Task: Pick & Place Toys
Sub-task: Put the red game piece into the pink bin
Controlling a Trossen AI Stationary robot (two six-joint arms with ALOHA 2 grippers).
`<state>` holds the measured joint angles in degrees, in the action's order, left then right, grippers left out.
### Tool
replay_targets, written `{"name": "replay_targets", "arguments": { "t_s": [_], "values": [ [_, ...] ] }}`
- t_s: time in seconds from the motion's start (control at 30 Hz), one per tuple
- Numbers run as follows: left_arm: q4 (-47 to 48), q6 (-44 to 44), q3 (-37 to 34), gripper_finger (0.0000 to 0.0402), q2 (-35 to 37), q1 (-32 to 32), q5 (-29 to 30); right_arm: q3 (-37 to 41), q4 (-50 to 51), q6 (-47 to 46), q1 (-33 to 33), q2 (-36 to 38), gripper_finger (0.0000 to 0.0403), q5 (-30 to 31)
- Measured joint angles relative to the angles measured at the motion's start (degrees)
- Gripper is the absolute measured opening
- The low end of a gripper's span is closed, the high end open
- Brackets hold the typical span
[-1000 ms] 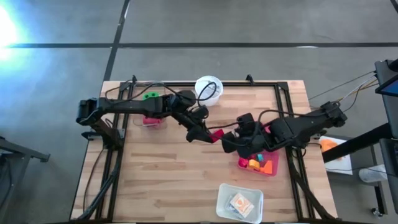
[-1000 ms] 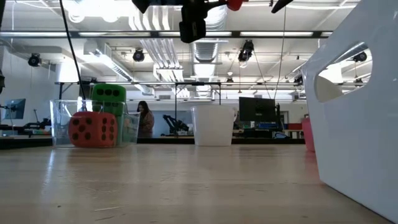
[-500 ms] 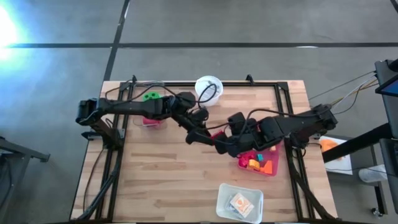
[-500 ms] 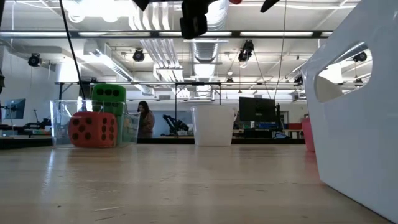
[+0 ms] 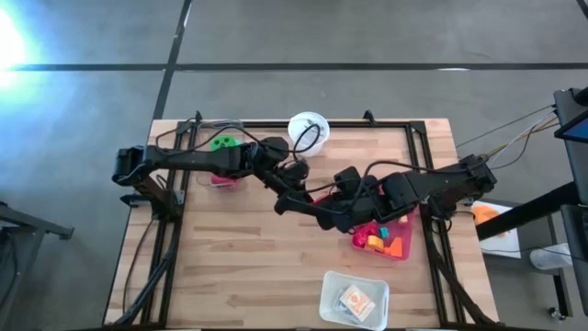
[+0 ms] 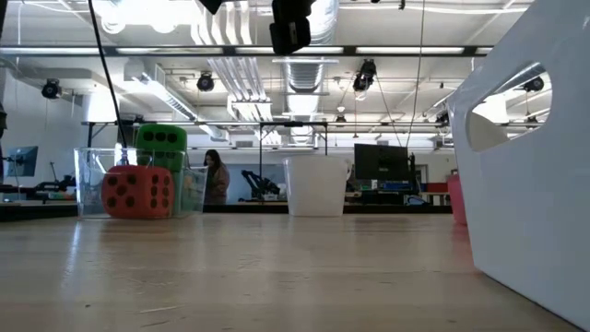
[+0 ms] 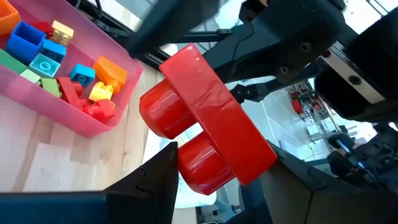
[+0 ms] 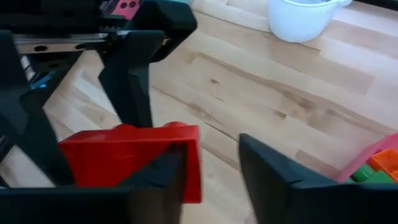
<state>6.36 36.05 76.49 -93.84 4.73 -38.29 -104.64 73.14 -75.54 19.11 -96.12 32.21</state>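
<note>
Red brick (image 5: 321, 197): in the high view mostly hidden between the two grippers.
Low view: both grippers cut off at twelve o'clock.
White tray (image 5: 355, 299): contents too small to tell.

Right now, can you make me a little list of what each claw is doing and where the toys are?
left claw: above the table's middle, shut on the red brick
right claw: right up beside that same brick
pink bin: under the right arm, with colourful bricks inside
dice: green die and red die, near the left arm
white cup: at the far edge
</note>
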Motion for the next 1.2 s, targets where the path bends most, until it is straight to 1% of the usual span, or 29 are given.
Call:
{"name": "replay_targets", "arguments": {
  "t_s": [0.13,0.17,0.2,0.47,0.53,0.67,0.73,0.83,0.9,0.97,1.2],
  "values": [
    [-0.62,0.02,0.00,0.0182,-0.02,0.02,0.39,-0.09,-0.76,1.38,-0.02,0.07,0.0047,-0.94],
    [-0.62,0.02,0.00,0.0182,-0.04,0.02,0.36,-0.09,-0.98,1.91,-0.02,0.07,0.0027,-0.97],
    [-0.57,0.02,0.00,0.0182,-0.04,0.02,0.35,-0.09,-1.06,2.43,-0.02,0.07,0.0021,-1.06],
    [-0.55,0.02,0.00,0.0185,-0.04,-0.02,0.10,-0.17,-1.68,4.02,-0.02,0.13,0.0010,-2.21],
    [-0.57,0.01,0.00,0.0214,-0.04,-0.02,0.09,-0.17,-1.71,4.01,-0.02,0.13,0.0010,-2.29],
    [-0.75,0.04,0.11,0.0298,0.02,-0.04,0.14,-0.17,-1.52,4.08,-0.09,0.13,0.0009,-2.57],
    [-0.77,0.52,0.13,0.0332,0.04,-0.04,0.36,-0.17,-1.53,4.21,-0.09,0.13,0.0009,-2.65],
    [-0.75,2.19,0.12,0.0372,0.04,-0.04,0.71,-0.15,-1.58,4.28,-0.07,0.13,0.0009,-2.76],
    [-0.77,3.12,0.13,0.0389,0.04,-0.04,0.78,-0.15,-1.73,4.30,-0.04,0.13,0.0008,-2.76],
    [-0.71,3.48,0.13,0.0394,0.04,-0.04,1.03,-0.15,-1.73,4.32,-0.04,0.13,0.0008,-2.82],
    [-0.60,6.55,0.12,0.0375,0.04,-0.04,1.56,-0.15,-1.45,5.26,-0.04,0.13,0.0008,-3.77]
  ]
}}
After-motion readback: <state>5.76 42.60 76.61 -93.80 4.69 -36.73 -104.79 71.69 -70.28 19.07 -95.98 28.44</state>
